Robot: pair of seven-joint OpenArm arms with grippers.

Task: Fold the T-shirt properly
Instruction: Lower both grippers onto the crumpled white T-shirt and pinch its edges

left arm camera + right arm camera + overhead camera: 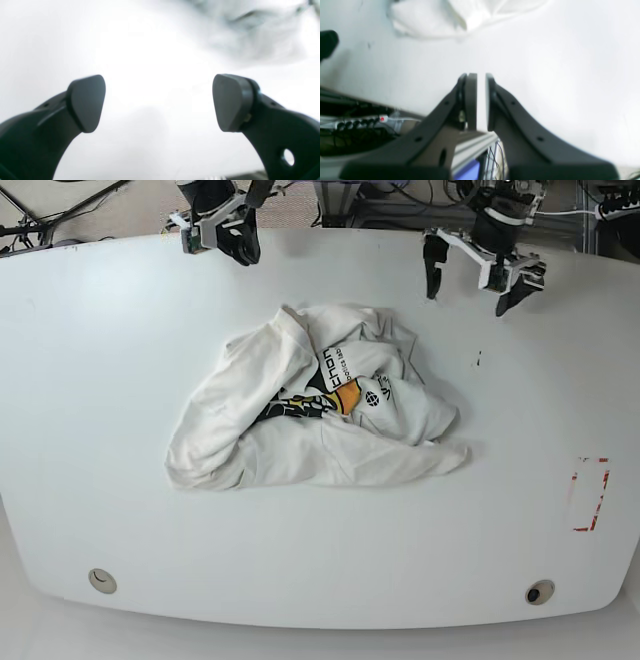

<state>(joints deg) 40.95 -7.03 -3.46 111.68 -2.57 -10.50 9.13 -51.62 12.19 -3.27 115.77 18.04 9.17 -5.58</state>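
crumpled t-shirt (pixel 310 415) mid-table (pixel 100 380), margins bare

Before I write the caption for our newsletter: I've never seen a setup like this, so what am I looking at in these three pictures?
It is a two-armed robot at a white table. The base picture looks down from above; the other two come from cameras on each wrist, looking past the fingers. A crumpled white T-shirt with a cartoon print lies mid-table, not yet folded. The left hand hangs open beyond the shirt; its two dark pads stand wide apart. The right hand is shut, its pads nearly touching. Neither holds anything.
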